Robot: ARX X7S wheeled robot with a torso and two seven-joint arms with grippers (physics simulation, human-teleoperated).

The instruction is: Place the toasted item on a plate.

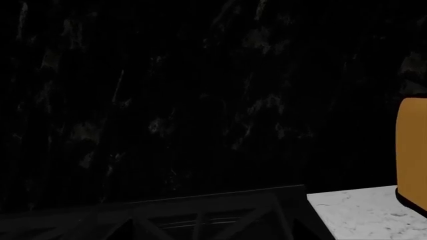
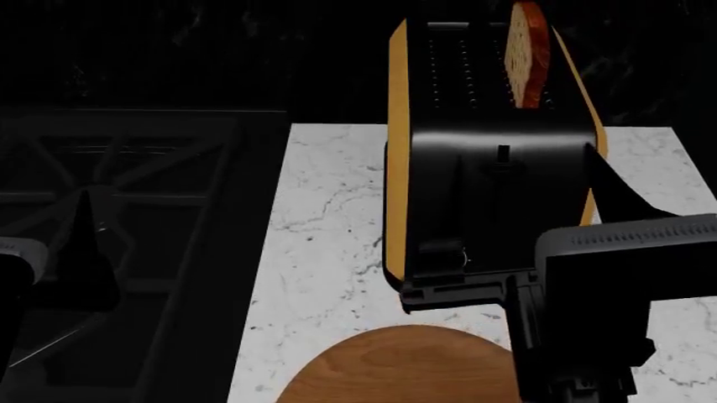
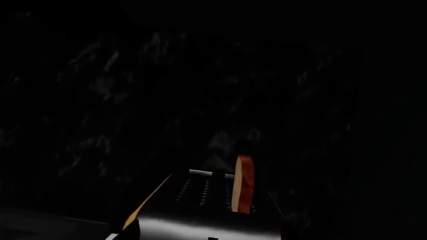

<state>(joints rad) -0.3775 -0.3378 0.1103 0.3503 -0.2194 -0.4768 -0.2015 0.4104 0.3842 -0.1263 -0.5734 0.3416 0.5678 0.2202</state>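
Note:
The toasted item [image 2: 526, 52], a thin slice with a reddish-orange crust, stands upright in the right slot of the black toaster [image 2: 493, 143] with orange sides. It also shows in the right wrist view [image 3: 244, 184]. The plate [image 2: 398, 368], a brown wooden disc, lies on the counter just in front of the toaster. My right gripper [image 3: 211, 235] hovers over the toaster's near end, jaws wide apart and empty, well short of the slice. Its dark body shows in the head view [image 2: 471, 281]. My left gripper [image 2: 67, 269] is a dark shape over the stove; its jaws are unreadable.
A white marble counter [image 2: 319, 243] holds the toaster and plate. A black stove with cast grates [image 2: 123, 185] lies to its left. A dark stone wall stands behind. In the left wrist view I see the grate [image 1: 200, 215], a counter corner [image 1: 360, 212] and the toaster's orange side [image 1: 412, 150].

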